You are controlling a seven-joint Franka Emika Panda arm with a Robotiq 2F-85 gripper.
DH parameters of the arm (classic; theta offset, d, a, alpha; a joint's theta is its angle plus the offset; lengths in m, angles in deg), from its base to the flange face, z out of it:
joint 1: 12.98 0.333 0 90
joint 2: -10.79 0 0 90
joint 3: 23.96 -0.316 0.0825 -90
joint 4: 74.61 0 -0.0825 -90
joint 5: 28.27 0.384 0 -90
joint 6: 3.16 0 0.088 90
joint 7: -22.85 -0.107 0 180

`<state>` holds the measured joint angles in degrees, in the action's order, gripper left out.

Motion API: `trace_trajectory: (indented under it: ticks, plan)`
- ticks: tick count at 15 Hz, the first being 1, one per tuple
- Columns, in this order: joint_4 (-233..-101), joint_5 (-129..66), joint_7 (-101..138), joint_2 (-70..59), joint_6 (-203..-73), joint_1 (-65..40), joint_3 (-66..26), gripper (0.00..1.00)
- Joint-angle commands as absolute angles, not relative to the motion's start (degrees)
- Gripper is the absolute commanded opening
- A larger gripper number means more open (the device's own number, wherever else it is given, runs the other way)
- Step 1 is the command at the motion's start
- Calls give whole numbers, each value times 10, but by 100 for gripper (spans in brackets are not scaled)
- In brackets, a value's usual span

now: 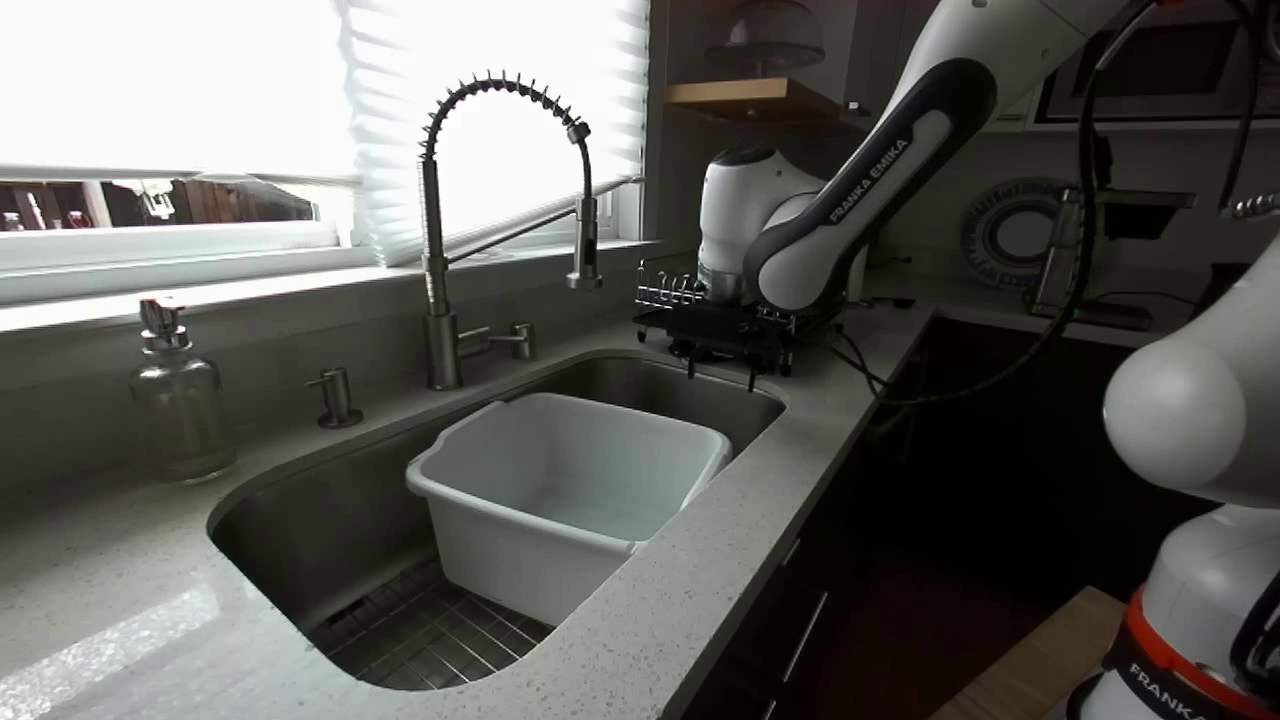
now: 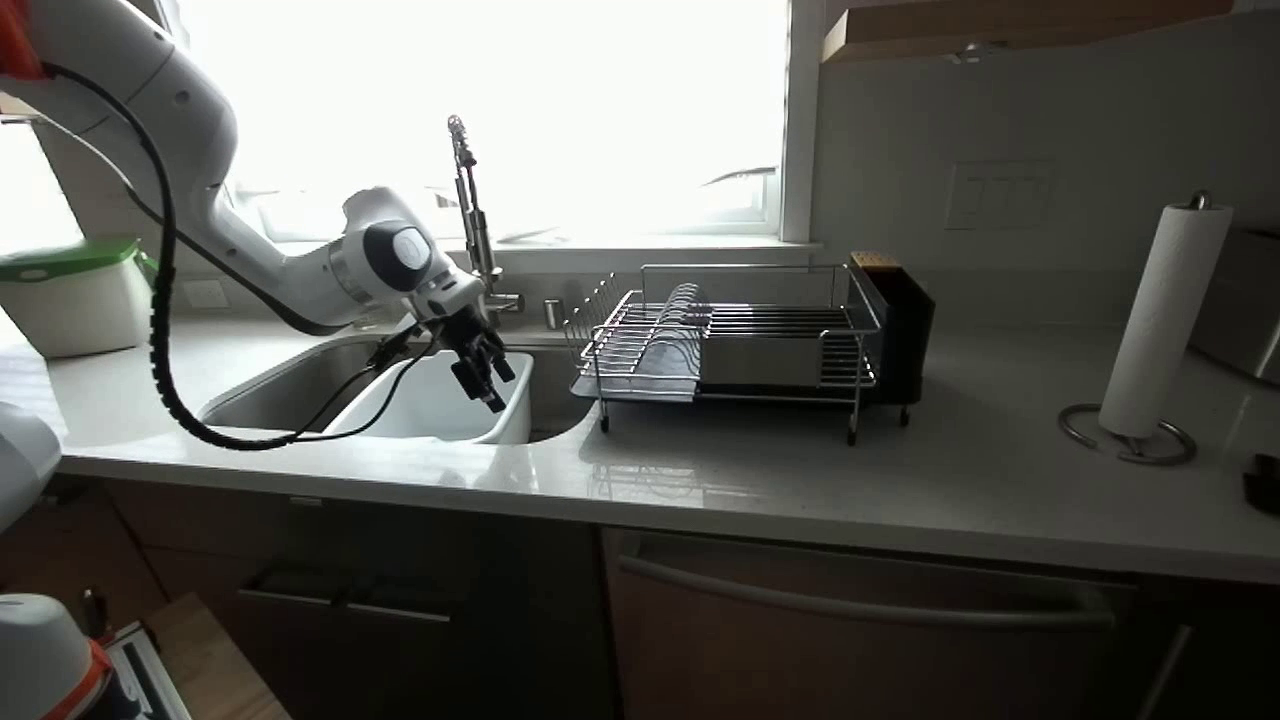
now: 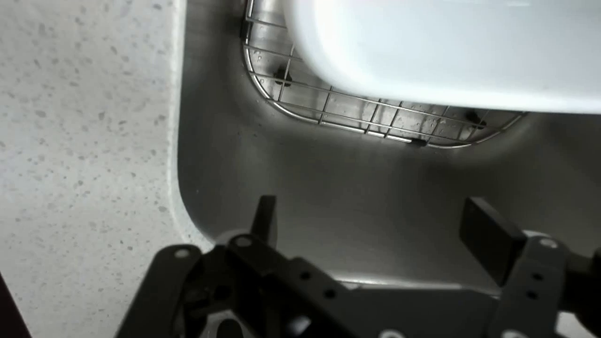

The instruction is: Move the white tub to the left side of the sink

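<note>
The white tub [image 1: 515, 550] sits upright inside the grey sink [image 1: 320, 530], also in view in an exterior view [image 2: 440, 400]. There it stands nearer the sink's right end, with sink [image 2: 265, 395] showing on both sides. My gripper [image 2: 490, 385] points down at the bare sink just beyond the tub's right end. In the wrist view my gripper [image 3: 368, 211] is open with nothing between its fingers, above the bare sink wall [image 3: 338, 183]. The tub's end [image 3: 446, 61] lies at the top right there, apart from the fingers. In an exterior view the gripper blends with the dark rack.
A tall spring faucet [image 1: 438, 250] stands behind the sink. A dish rack [image 2: 760, 360] stands right beside the sink's end, close to my gripper. A soap bottle [image 1: 180, 410] and a small dispenser [image 1: 338, 400] stand along the back. A cable [image 2: 165, 330] hangs from the arm.
</note>
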<state>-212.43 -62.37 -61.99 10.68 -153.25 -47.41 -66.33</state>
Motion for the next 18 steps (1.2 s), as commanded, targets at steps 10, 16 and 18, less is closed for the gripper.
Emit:
trace_trajectory:
  ticks: [10,16,18]
  plan:
    - [-2044,-743,-793,-24,-1469,-267,-487,100]
    - [-1995,-729,-777,-65,-1493,-104,-325,100]
    - [-1983,-710,-769,-77,-1493,-82,-306,100]
